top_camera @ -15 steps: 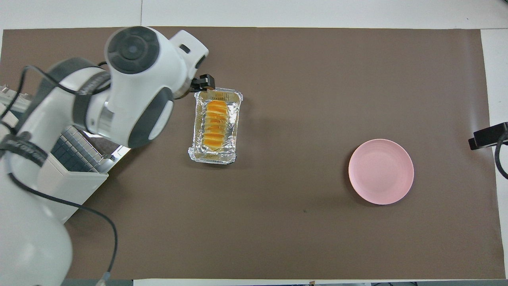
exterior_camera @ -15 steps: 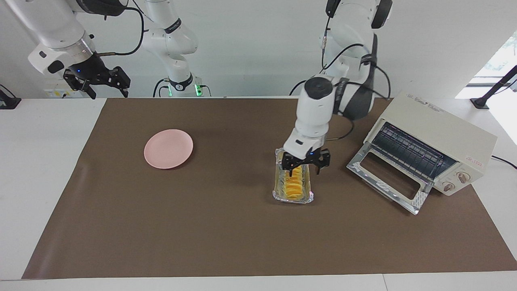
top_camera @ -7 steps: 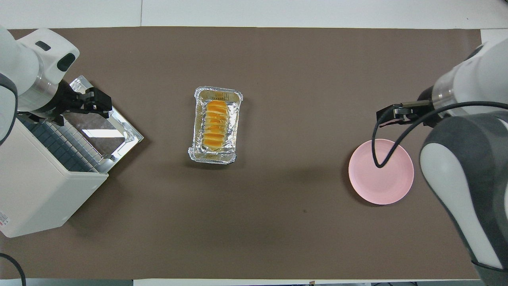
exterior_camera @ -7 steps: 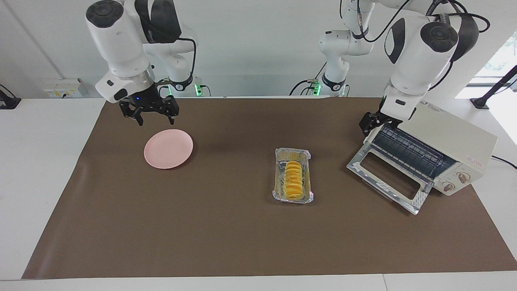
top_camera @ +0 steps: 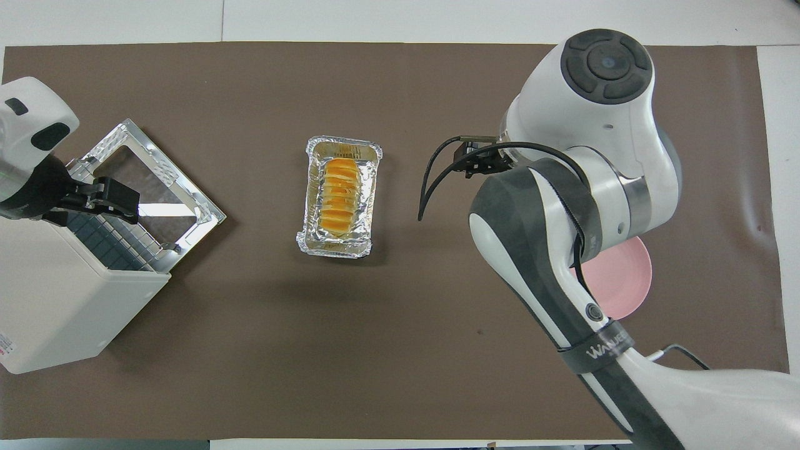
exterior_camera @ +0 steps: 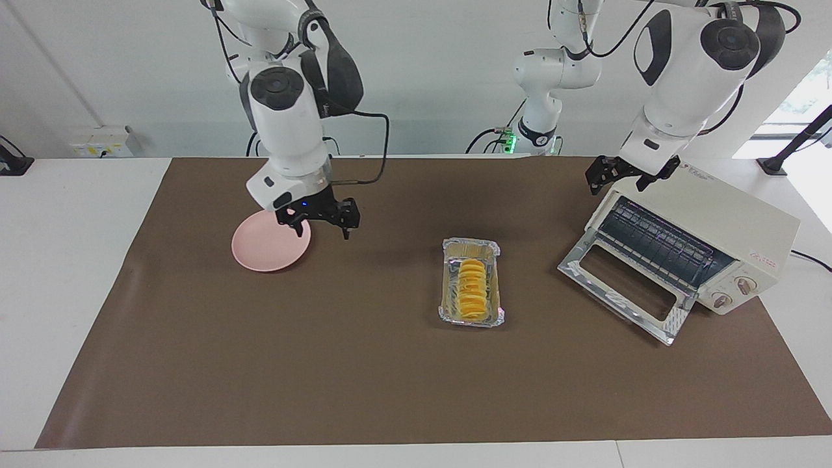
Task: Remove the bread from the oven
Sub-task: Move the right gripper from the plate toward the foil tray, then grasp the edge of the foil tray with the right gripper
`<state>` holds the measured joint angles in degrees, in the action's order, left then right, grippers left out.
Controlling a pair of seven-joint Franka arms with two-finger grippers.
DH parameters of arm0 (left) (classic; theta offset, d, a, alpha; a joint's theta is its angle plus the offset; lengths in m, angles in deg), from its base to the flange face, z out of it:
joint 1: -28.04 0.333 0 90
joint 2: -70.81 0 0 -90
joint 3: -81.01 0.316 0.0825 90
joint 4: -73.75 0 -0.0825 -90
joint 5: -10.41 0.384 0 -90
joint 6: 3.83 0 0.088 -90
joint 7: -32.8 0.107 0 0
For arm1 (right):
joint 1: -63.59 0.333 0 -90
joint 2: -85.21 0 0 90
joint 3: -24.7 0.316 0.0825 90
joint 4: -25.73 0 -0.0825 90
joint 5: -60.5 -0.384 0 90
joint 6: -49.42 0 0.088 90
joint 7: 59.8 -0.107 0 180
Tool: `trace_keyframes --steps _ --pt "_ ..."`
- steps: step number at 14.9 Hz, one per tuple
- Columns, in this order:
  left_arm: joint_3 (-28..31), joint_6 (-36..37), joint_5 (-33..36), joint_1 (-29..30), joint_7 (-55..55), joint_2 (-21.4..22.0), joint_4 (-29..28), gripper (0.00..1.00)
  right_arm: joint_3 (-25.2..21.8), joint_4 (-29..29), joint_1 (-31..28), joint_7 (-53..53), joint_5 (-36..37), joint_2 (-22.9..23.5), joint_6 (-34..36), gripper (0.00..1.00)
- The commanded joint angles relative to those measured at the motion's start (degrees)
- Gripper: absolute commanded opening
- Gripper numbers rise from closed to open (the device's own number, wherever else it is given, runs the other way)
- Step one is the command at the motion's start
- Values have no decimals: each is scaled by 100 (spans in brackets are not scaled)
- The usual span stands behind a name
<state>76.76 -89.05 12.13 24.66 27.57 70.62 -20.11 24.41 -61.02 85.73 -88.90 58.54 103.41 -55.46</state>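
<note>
In the facing view the bread lies in the foil tray on the tabletop, beside the oven, whose door hangs open. The left pincer, spread and empty, has moved from over the tray to the oven and hangs above it. The right pincer, spread and empty, has moved from over the pink plate toward the tray. In the overhead view bread, tray and oven are unmoved; the right arm now covers much of the plate

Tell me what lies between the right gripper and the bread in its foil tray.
Only bare brown mat: the facing view shows nothing between the right gripper, beside the pink plate, and the bread in the foil tray.
</note>
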Motion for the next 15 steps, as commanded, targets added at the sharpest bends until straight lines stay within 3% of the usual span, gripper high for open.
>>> trace_keyframes --steps 1,4,11,15 --pt "-163 -74 -110 180 207 239 -160 100 -41 1077 350 -673 -147 1032 99 100" --pt "-164 -38 -119 224 225 248 -220 100 -76 1940 589 -1034 -147 1948 55 100" --pt "-172 66 -119 233 243 318 -115 100 -23 1987 949 -1247 -217 2258 -384 100" --pt "-190 50 -119 207 234 388 -238 100 -32 1592 1265 -1203 -86 2302 -911 100"
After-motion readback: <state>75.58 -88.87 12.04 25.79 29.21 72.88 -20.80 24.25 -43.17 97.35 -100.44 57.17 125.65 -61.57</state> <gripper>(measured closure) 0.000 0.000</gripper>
